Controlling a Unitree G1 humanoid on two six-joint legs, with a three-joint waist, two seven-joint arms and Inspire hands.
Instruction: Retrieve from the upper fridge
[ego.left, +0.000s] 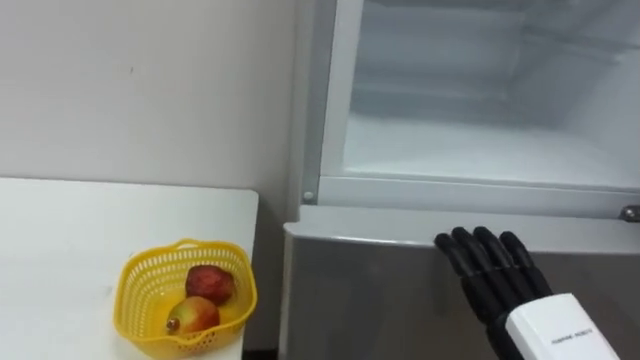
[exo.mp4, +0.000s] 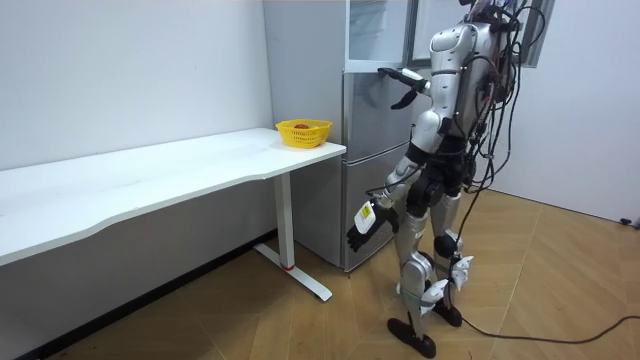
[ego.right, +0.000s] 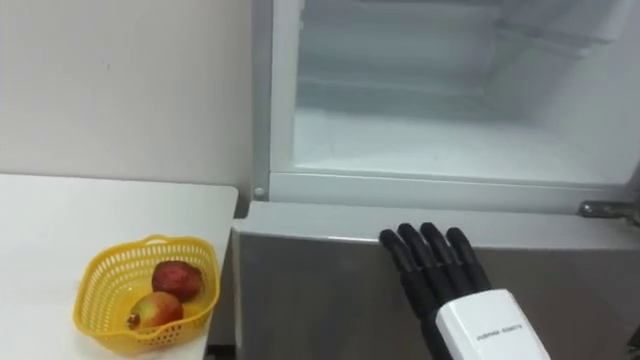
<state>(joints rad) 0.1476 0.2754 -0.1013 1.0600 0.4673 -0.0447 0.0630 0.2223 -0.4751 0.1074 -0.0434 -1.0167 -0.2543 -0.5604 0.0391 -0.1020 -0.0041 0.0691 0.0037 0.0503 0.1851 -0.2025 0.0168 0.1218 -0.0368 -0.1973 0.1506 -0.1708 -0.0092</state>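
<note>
Two fruits (ego.left: 210, 283) in the basket (ego.left: 135, 272), upper fridge (ego.left: 480, 150) looks bare, my right hand (ego.left: 495, 272) straight-fingered, holding nothing, by the lower door (ego.left: 370, 300); I'd judge retrieval done, next close up.

Yellow basket (ego.left: 137, 300) on white table (ego.left: 70, 230)

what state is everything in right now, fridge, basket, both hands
upper fridge compartment, open, visible shelf bare
lower fridge door, shut
yellow basket, upright on the white table, holding two fruits
right hand, fingers straight, holding nothing, by the lower door's top edge
left hand, hanging low at the robot's side
</note>
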